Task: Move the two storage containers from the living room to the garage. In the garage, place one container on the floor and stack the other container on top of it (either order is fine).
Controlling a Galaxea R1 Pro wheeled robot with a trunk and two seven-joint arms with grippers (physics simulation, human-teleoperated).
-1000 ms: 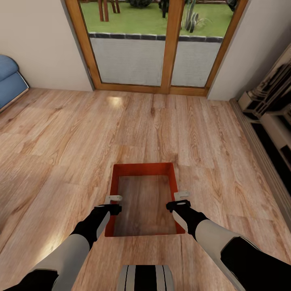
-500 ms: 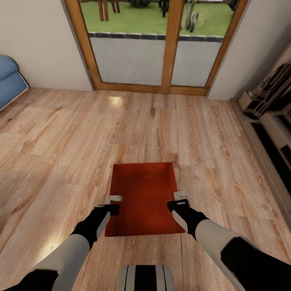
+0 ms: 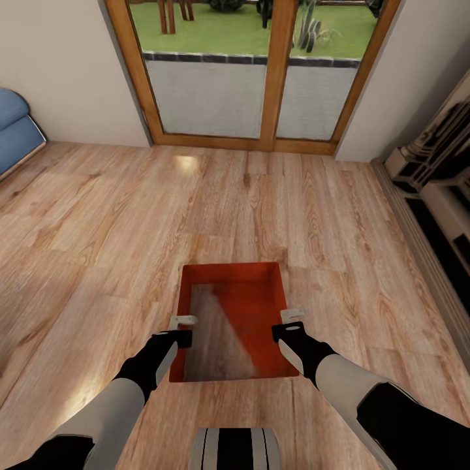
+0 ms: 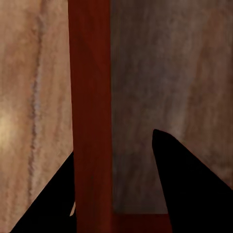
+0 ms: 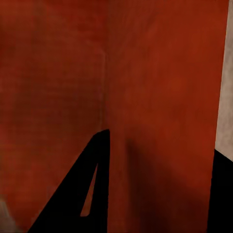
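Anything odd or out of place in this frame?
Yes: the orange-red plastic bin on the wood-plank floor renders strangely, its bottom half red, half showing floor-like wood grain. Left gripper and right gripper each straddle a side wall.

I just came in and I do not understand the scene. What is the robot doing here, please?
The robot stands on the wood-plank floor of the living room, facing a glass door, with one orange-red storage container in front of it. The left claw straddles the container's left wall and the right claw straddles its right wall, one finger on each side of the wall. Whether the container is lifted or resting on the planks, the pictures do not tell. A blue sofa shows at the left edge.
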